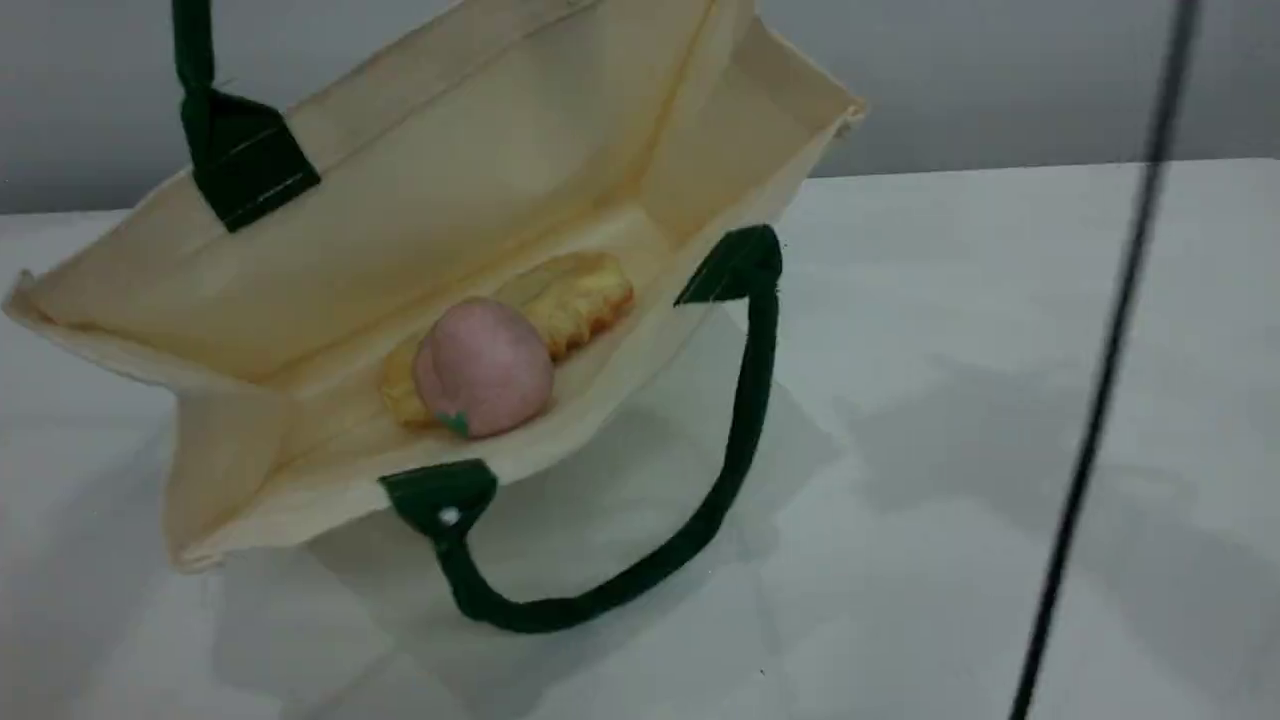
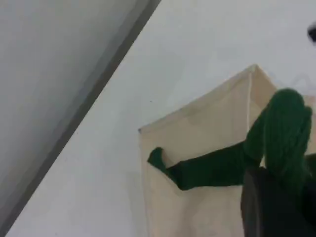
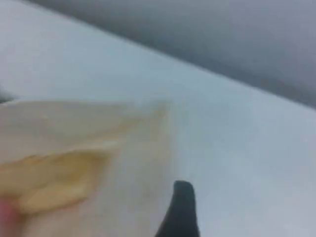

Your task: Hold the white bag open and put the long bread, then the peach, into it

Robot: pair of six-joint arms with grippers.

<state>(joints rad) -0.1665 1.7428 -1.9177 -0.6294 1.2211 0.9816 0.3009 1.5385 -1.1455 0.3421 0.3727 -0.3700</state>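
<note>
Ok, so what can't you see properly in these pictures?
Long bread: scene view, middle hidden behind the peach.
Upper green handle: scene view, cut off by the top edge.
Left end effector: left wrist view, fingertips covered by that handle.
White bag: right wrist view, blurred.

I see matt woven cloth on white bag [image 1: 450,170], fabric webbing strap handles [image 1: 745,400], peach [image 1: 487,362] matt smooth, long bread [image 1: 585,295] ridged dull, table [image 1: 950,420] smooth, faint sheen

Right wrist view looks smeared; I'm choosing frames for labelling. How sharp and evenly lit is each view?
Right wrist view: blurred throughout, the long bread a yellow smear. Left wrist view: slightly soft, the green handle fuzzy-edged. Scene view: clearest, the peach distinct, soft shadows on the table, no glare.
</note>
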